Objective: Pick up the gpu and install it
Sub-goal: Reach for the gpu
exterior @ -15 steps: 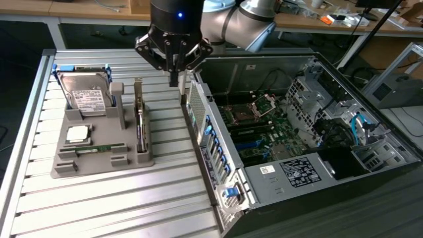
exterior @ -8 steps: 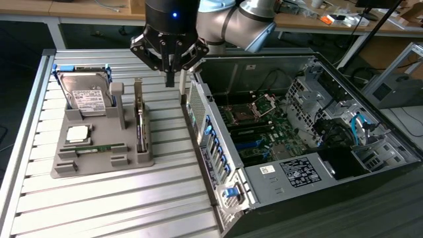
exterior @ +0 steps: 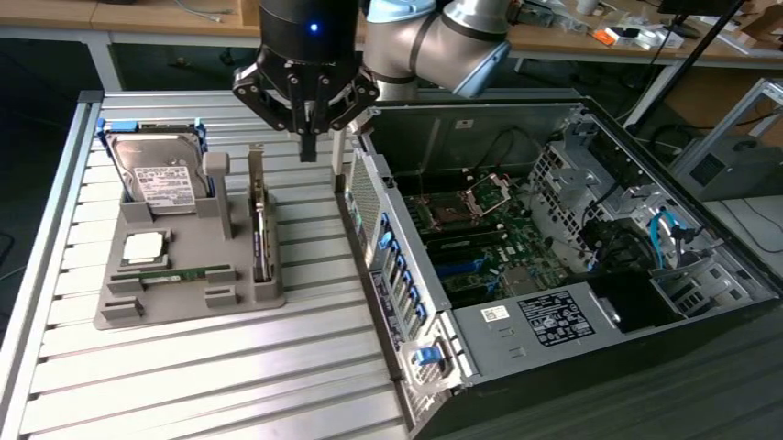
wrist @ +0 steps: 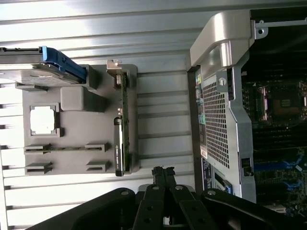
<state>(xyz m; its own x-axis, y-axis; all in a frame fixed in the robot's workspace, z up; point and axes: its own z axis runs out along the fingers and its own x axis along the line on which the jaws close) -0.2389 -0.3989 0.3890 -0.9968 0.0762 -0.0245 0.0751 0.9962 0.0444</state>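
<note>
The table (exterior: 220,367) is ribbed bare metal with a dull sheen. The tray (exterior: 183,307), at nine o'clock of the case (exterior: 365,197), looks matt grey plastic. The gpu (exterior: 260,234) has a silvery metal bracket.

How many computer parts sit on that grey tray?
4: hard drive upright at the far end, chip before it, memory stick nearer, gpu on edge along the case side.

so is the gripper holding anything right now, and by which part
Nothing. The gripper is shut and empty above the table; the gpu stands on edge in the grey tray, untouched.
</note>
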